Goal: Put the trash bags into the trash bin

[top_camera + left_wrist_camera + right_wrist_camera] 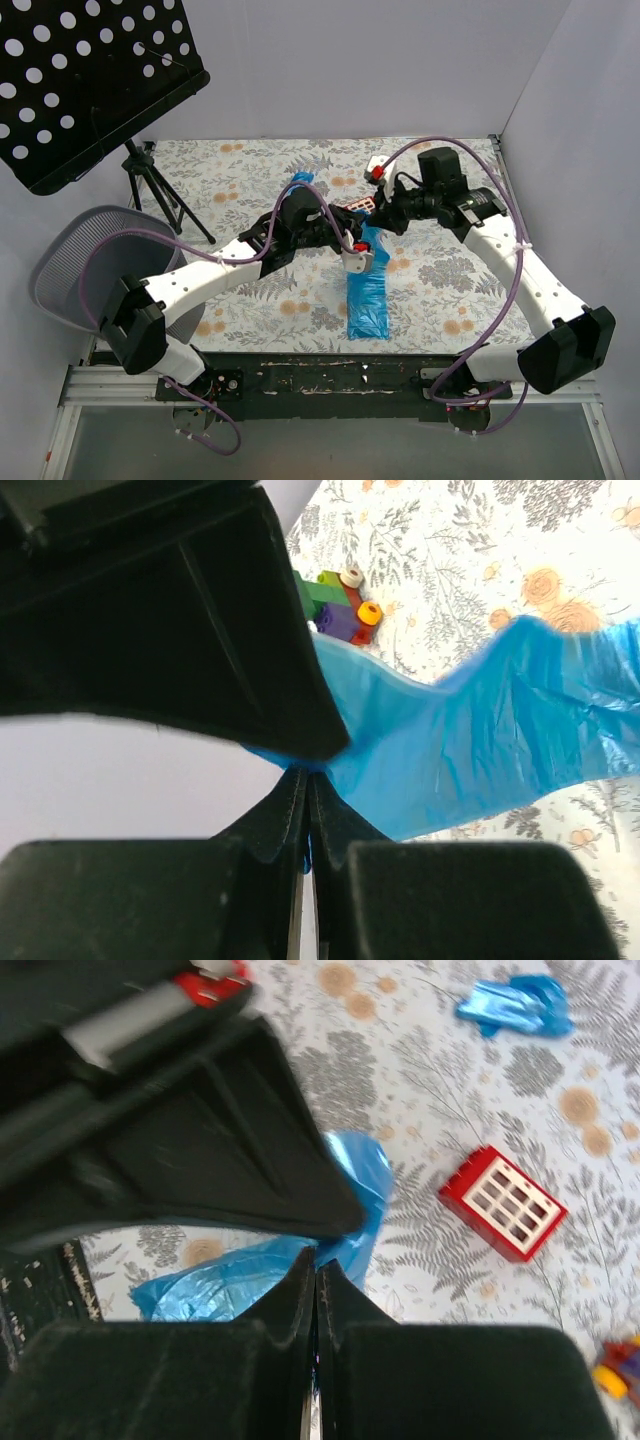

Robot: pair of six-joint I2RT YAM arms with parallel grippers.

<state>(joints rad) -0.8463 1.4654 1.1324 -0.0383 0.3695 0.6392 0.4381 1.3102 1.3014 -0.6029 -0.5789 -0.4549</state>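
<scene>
The trash bag (367,300) is a long strip of bright blue film. Its top is pinched above the table's middle and its lower end trails toward the near edge. My left gripper (358,243) is shut on its upper edge, and a sliver of blue shows between the closed jaws (307,775) with the bag (480,730) spreading to the right. My right gripper (376,226) is shut on the same bag right next to it, its tips (317,1265) against the blue film (230,1280). The wire mesh trash bin (90,270) stands at the far left, beside the left arm.
A small crumpled piece of blue film (303,180) (515,1005) lies at the back. A red toy block (502,1202) and a multicoloured toy-brick car (340,605) sit near the grippers. A black perforated music stand (90,80) on a tripod stands at the back left.
</scene>
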